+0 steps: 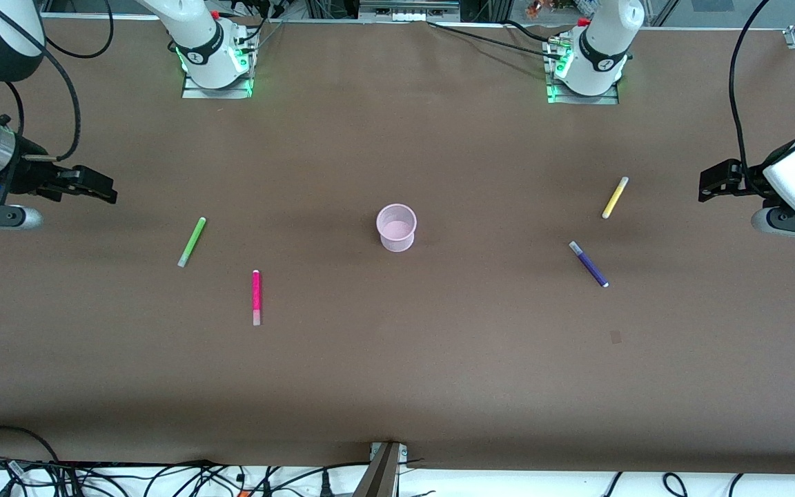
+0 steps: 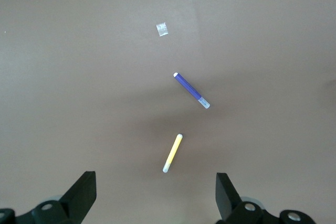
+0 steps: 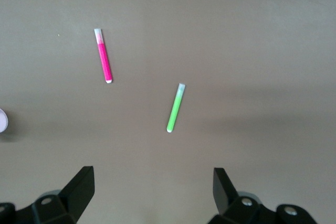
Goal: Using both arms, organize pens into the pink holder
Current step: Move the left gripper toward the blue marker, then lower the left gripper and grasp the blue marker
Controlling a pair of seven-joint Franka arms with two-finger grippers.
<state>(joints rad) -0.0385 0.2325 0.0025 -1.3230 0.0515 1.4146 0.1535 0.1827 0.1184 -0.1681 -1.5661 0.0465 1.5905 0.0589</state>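
Observation:
The pink holder [image 1: 396,227] stands upright in the middle of the brown table, empty. The green pen [image 1: 192,241] and the magenta-pink pen [image 1: 256,297] lie toward the right arm's end; both show in the right wrist view, green [image 3: 176,107] and magenta-pink [image 3: 103,56]. The yellow pen [image 1: 615,197] and the purple pen [image 1: 589,264] lie toward the left arm's end; the left wrist view shows yellow [image 2: 172,153] and purple [image 2: 191,90]. My right gripper [image 1: 97,188] is open and empty above the table's end. My left gripper [image 1: 715,181] is open and empty above the other end.
A small pale scrap [image 1: 615,337] lies on the table nearer the front camera than the purple pen. The arm bases [image 1: 214,59] stand along the table's back edge. Cables [image 1: 163,476] run along the front edge.

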